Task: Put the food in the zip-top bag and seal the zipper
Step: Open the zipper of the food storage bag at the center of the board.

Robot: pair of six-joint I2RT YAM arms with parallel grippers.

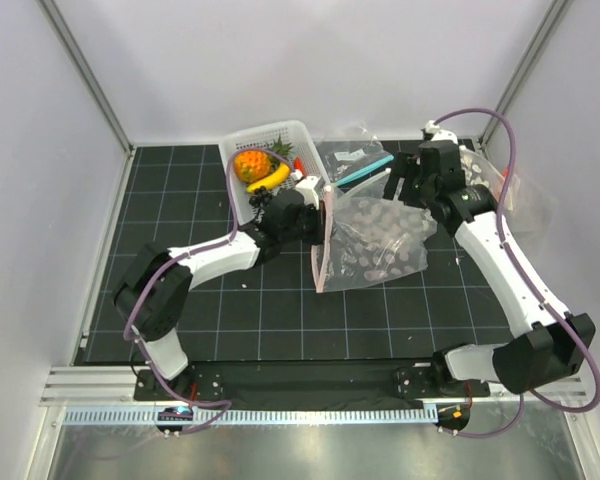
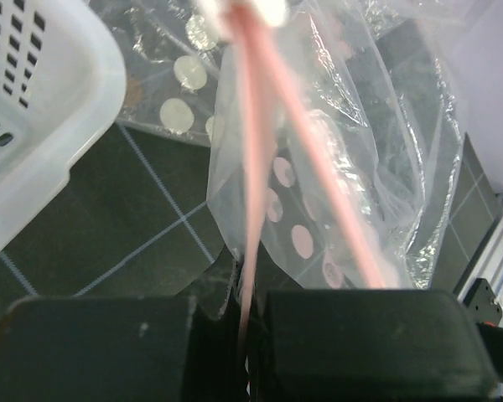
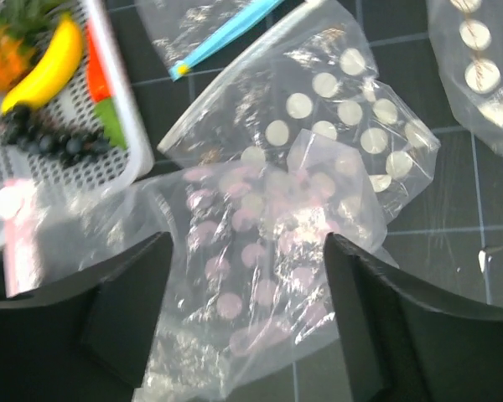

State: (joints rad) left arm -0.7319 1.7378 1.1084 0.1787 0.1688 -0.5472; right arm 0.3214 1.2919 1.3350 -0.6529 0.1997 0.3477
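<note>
A black gridded table (image 1: 180,320) fills the overhead view, with two white robot arms reaching in from the bottom edge toward its centre.

Between them lies the zip-top bag (image 1: 380,240), clear floppy plastic with pale dots. It sits just right of centre, with its mouth facing left and its closed end toward the upper right.

At upper centre, touching the bag's mouth corner, stands a white slotted basket (image 1: 265,130). It holds all the food, so nothing is bagged yet. Behind the bag lies a clear bag with a teal strip (image 1: 365,170). Another dotted bag (image 3: 478,75) lies at the upper right.

The left gripper (image 2: 251,310) is at the mouth. Its fingers are pressed together on one lip of the pink zipper (image 2: 251,167), which runs straight into the gap between them. The other lip angles away to the right, so the mouth gapes. This hold probably keeps the opening up and facing the basket for loading.

The right gripper (image 3: 247,243) is over the bag's far end with fingers spread wide, and the plastic shows between them. It grips nothing, and is moving well above the bag.

In the basket are the orange pineapple (image 3: 8,42), the yellow banana (image 3: 42,67), the grape cluster (image 3: 46,138) and the red pepper (image 3: 96,75).
</note>
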